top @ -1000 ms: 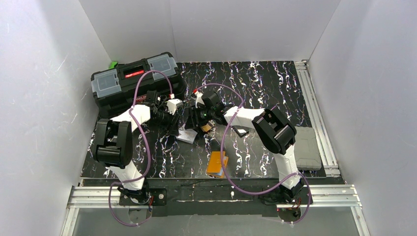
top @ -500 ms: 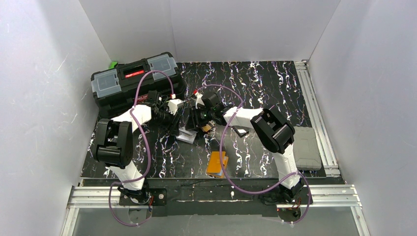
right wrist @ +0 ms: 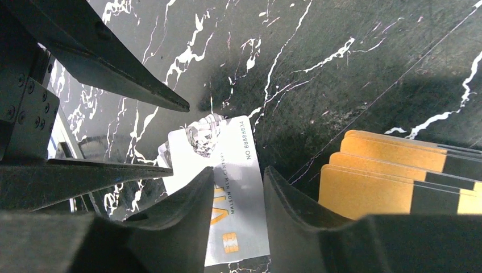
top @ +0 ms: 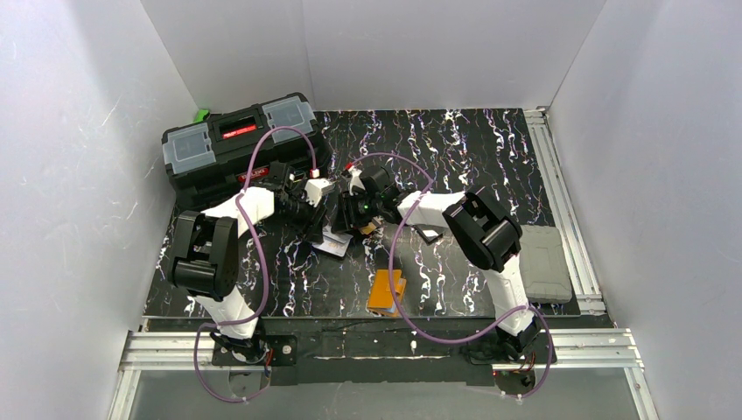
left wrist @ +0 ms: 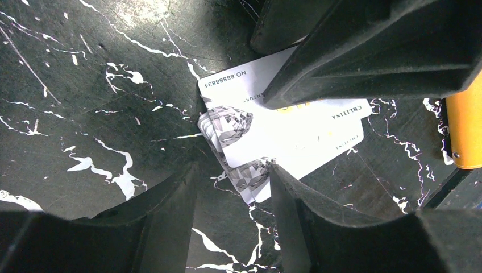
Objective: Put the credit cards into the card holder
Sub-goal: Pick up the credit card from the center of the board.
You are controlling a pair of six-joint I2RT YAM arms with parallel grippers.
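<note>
The black toolbox [top: 236, 144] is taken as reference. Both arms reach to one spot just off its near right corner, claws tip to tip. Left gripper [left wrist: 233, 176]: jaws roughly half apart, nothing held; only one corner of the white cards [left wrist: 284, 136] lies between its fingertips, and their long axis runs roughly along its closing line. Right gripper [right wrist: 239, 173]: jaws partly apart, no grip evident; it stands directly over the top white card, which lies flat on the table with its long axis running through the gap, across the closing line. The card holder [top: 386, 291] lies well away from the toolbox, toward the arm bases, apart from both claws. The orange cards [right wrist: 392, 176], fanned with dark stripes, lie just beyond the white cards on the side away from the toolbox. Assessment: the right claw is better placed for the pick, though a flat card offers little edge.
</note>
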